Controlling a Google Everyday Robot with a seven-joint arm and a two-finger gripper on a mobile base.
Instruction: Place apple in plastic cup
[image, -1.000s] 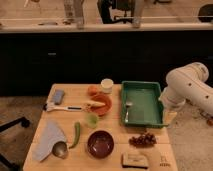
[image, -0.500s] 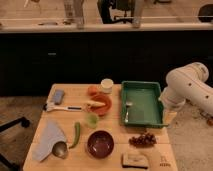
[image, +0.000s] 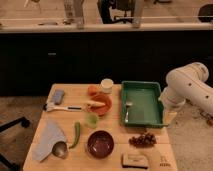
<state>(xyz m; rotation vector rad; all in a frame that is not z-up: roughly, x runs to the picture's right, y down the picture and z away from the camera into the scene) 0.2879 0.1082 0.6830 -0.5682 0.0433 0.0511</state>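
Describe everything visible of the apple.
The apple is a small, round, orange-red fruit with smooth-looking skin, apparently whole. It rests on the wooden table near the far edge, right against the far-left rim of the orange bowl, with the white cup just to its right. Nothing grips it: the gripper hangs by the green tray's right side, well away.

The apple (image: 93, 90) is glowing orange-red on the tan wooden table (image: 160, 150), beside an orange bowl (image: 106, 105). The tray (image: 145, 97) is showing deep green, the near cup (image: 92, 120) pale green, the far cup (image: 106, 84) white. The near bowl (image: 100, 143) is looking dark maroon. The off-white gripper (image: 171, 117) is hanging at the tray's right edge.
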